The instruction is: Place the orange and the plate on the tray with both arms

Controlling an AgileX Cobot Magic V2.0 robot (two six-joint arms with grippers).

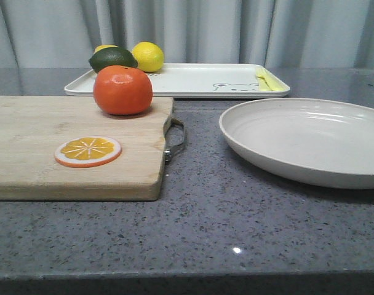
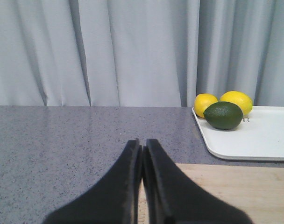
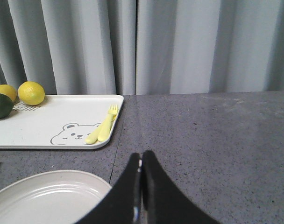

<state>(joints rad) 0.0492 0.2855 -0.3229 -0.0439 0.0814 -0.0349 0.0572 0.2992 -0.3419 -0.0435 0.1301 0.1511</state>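
The orange (image 1: pixel 122 90) sits on the far right part of a wooden cutting board (image 1: pixel 27 132) at the left. The off-white plate (image 1: pixel 310 140) lies on the table at the right; its rim also shows in the right wrist view (image 3: pixel 44 196). The white tray (image 1: pixel 193 80) with a bear drawing lies at the back, also in the left wrist view (image 2: pixel 259 137) and the right wrist view (image 3: pixel 48 123). My left gripper (image 2: pixel 142 144) is shut and empty over the board's near left edge. My right gripper (image 3: pixel 142 156) is shut and empty beside the plate. Neither gripper shows in the front view.
An orange slice (image 1: pixel 88 151) lies on the board. Two lemons (image 1: pixel 148 56) and a dark green lime (image 1: pixel 113 59) sit on the tray's left end, a yellow fork and spoon (image 1: pixel 267 80) on its right end. A grey curtain hangs behind the table.
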